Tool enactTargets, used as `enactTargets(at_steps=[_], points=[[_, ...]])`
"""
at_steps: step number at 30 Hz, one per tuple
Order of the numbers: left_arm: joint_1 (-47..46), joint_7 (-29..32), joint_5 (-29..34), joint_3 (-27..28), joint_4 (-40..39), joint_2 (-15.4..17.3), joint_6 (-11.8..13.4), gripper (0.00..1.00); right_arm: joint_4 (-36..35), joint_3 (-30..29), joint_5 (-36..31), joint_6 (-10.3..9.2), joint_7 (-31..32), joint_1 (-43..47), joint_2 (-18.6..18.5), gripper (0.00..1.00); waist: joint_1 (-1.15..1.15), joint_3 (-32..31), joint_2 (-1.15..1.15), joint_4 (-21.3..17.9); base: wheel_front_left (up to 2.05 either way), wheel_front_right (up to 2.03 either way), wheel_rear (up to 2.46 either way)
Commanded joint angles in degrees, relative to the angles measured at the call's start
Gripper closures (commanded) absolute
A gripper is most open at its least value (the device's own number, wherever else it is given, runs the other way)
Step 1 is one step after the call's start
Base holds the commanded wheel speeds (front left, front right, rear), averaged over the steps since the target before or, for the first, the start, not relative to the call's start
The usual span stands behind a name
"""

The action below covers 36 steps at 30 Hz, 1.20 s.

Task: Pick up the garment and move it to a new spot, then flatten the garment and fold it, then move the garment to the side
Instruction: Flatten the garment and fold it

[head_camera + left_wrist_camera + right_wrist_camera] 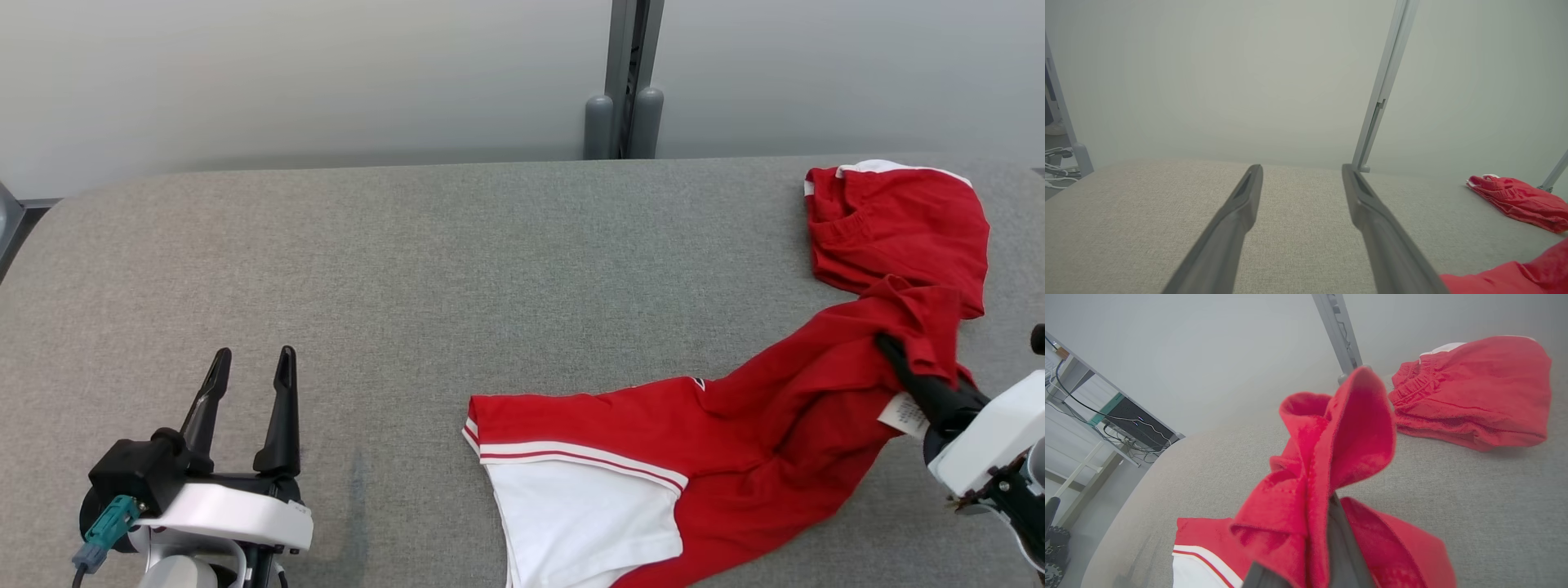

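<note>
**Open left gripper (pixel 253 353), red and white shirt (pixel 735 425) pinched by right gripper (pixel 906 367)**

At 8 o'clock over the grey table (pixel 408 245), the left gripper's fingers stand spread and empty. The shirt sprawls from 6 to 4 o'clock, its bunched edge clamped in the right gripper at 4. Red shorts (pixel 898 229) lie at 2 o'clock

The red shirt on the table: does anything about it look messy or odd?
Yes. The red shirt lies crumpled and twisted across the grey table, not flat. The right gripper is shut on one bunched end, holding it up, with a white label showing. A second red garment sits apart, folded.
</note>
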Motion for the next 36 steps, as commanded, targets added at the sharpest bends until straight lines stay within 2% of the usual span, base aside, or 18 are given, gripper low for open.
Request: enactTargets(at_steps=[1, 8, 13, 20, 25, 29, 36], points=[[0.3, 0.0, 0.4, 0.3, 0.2, 0.1, -0.4, 0.0, -2.4, 0.3, 1.3, 0.03, 1.3, 1.0, 0.1, 1.0, 0.0, -0.4, 0.0, 0.3, 0.0, 0.0, 0.0], [0.7, 0.0, 0.8, 0.7, 1.0, -0.2, -0.6, 0.0, -13.8, 2.9, 5.2, 0.04, 6.8, 4.1, 2.3, 1.0, 0.0, -1.4, 0.0, 1.7, 0.0, 0.0, 0.0], [0.3, 0.0, 0.8, 0.5, 1.7, -0.4, -1.0, 0.0, -16.5, 6.2, 6.8, 0.03, 9.6, 4.9, 5.9, 1.0, 0.0, -1.4, 0.0, 3.6, 0.0, 0.0, 0.0], [-0.2, 0.0, 0.9, 0.4, 2.5, -0.7, -1.0, 0.0, -10.6, 8.7, 5.5, 0.04, 8.3, 4.2, 12.8, 1.0, 0.0, -1.4, 0.0, 7.9, 0.0, 0.0, 0.0], [0.1, 0.0, 0.9, 0.7, 2.8, -1.0, -1.2, 0.0, -4.1, 10.0, 3.5, 0.05, 6.8, 3.4, 16.3, 1.0, 0.0, -1.3, 0.0, 10.4, 0.0, 0.0, 0.0], [-0.3, 0.0, 0.9, 0.7, 3.0, -1.1, -1.4, 0.0, 1.1, 11.4, 2.2, 0.08, 5.6, 2.0, 18.0, 1.0, 0.0, -1.2, 0.0, 11.9, 0.0, 0.0, 0.0], [-0.3, 0.0, 1.1, 1.3, 3.2, -1.2, -1.4, 0.0, 5.5, 14.1, 2.5, 0.08, 5.0, 0.6, 19.3, 1.0, 0.0, -1.3, 0.0, 12.5, 0.0, 0.0, 0.0]])
